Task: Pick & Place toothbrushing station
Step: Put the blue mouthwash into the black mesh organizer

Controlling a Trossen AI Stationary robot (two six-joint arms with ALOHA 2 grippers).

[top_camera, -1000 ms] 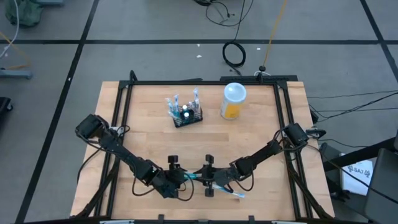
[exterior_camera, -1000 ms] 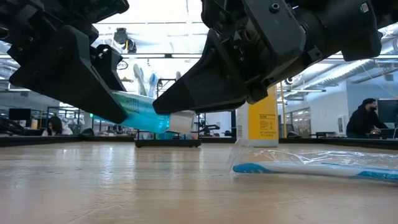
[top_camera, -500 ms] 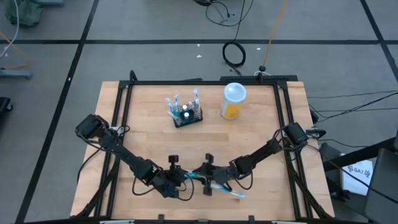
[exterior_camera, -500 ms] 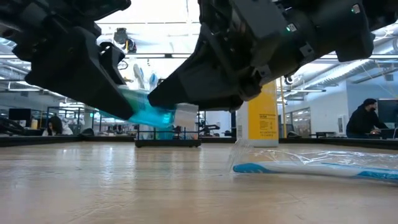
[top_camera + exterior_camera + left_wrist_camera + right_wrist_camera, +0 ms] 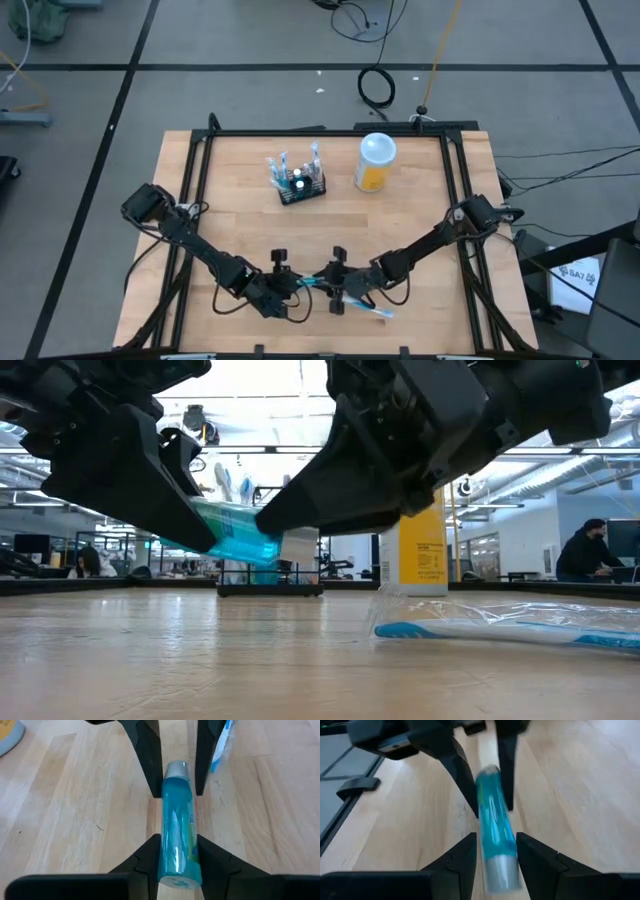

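A translucent blue tube (image 5: 176, 830) with a silver cap (image 5: 176, 770) hangs above the table's near middle between my two grippers, which face each other. My left gripper (image 5: 177, 852) is shut on it. The open fingers of my right gripper (image 5: 496, 855) stand on either side of the cap end, with narrow gaps. In the high view the tube (image 5: 313, 283) lies between the left gripper (image 5: 298, 285) and the right gripper (image 5: 336, 283). The toothbrushing station (image 5: 300, 188), a black rack with brushes sticking up out of it, stands at the far middle. My left gripper pinches the tube's body near its flat bottom end (image 5: 175, 865) between its two fingers. The fingers come from the table's left, slanting down, and lie along the tube. The tube sticks out ahead of them, lifted clear of the table, with its cap end (image 5: 298, 546) slightly lower.
A toothbrush in clear wrap (image 5: 500, 630) lies on the wood just right of the grippers, also seen as the wrapped brush (image 5: 367, 309) near the front edge. A tall container with a white lid and orange contents (image 5: 375, 162) stands right of the rack. A black frame (image 5: 200, 170) rims the table.
My left gripper has shut on the tube's body, and my right gripper's fingers have drawn apart at the cap end. Both hands have stayed where they were. The tube now slopes a little, cap end lower.
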